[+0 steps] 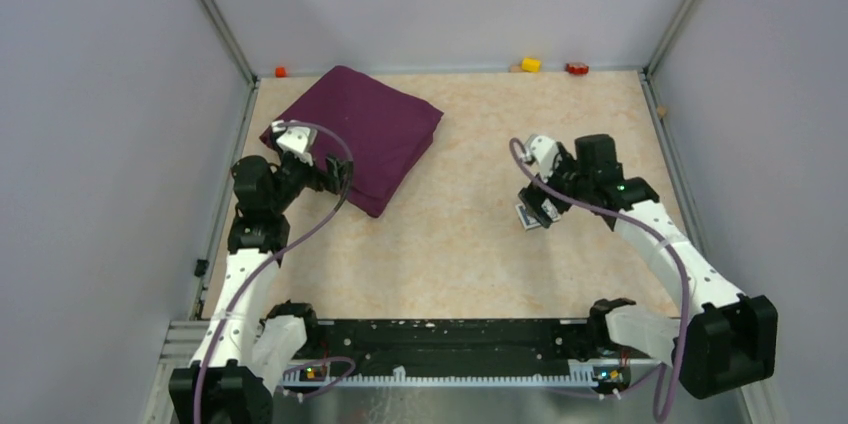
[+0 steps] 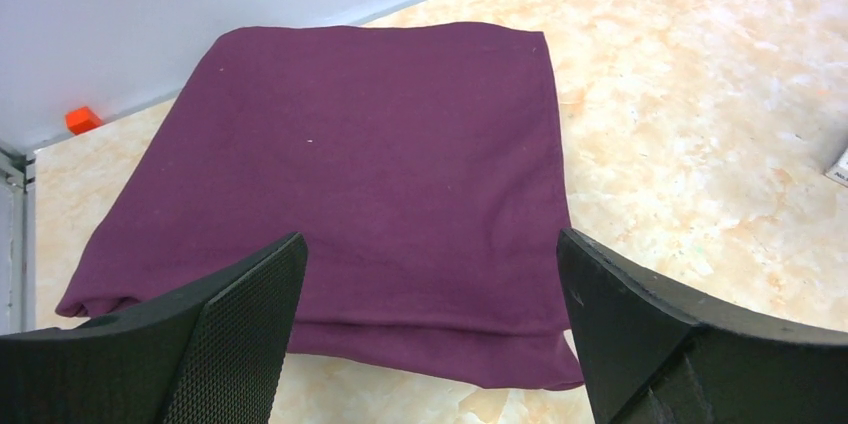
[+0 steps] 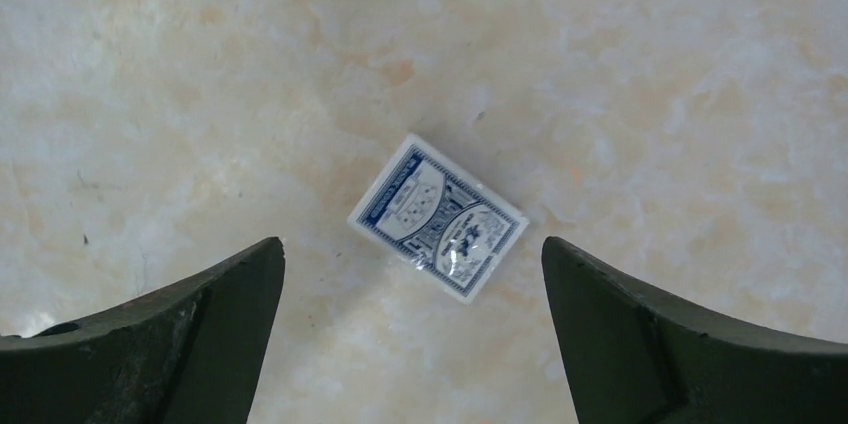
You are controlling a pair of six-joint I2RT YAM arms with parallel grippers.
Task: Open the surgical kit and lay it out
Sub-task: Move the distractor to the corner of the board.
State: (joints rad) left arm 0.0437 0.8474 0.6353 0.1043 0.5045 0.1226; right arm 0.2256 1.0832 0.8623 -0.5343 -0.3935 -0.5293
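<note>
The surgical kit (image 1: 375, 129) lies at the back left of the table as a folded dark purple cloth bundle; whatever is inside is hidden. In the left wrist view the purple wrap (image 2: 350, 184) fills the middle, its folded near edge facing me. My left gripper (image 1: 340, 176) hovers at that near edge, open, with nothing between its fingers (image 2: 240, 324). My right gripper (image 1: 538, 209) hangs open over bare table at the right, above a small card packet, and holds nothing.
A small blue-white card packet (image 3: 437, 216) lies flat on the table under the right gripper, also visible from above as the packet (image 1: 527, 216). Small orange (image 1: 281, 71), yellow (image 1: 530, 64) and red (image 1: 576, 68) blocks sit along the back wall. Walls enclose the table on three sides.
</note>
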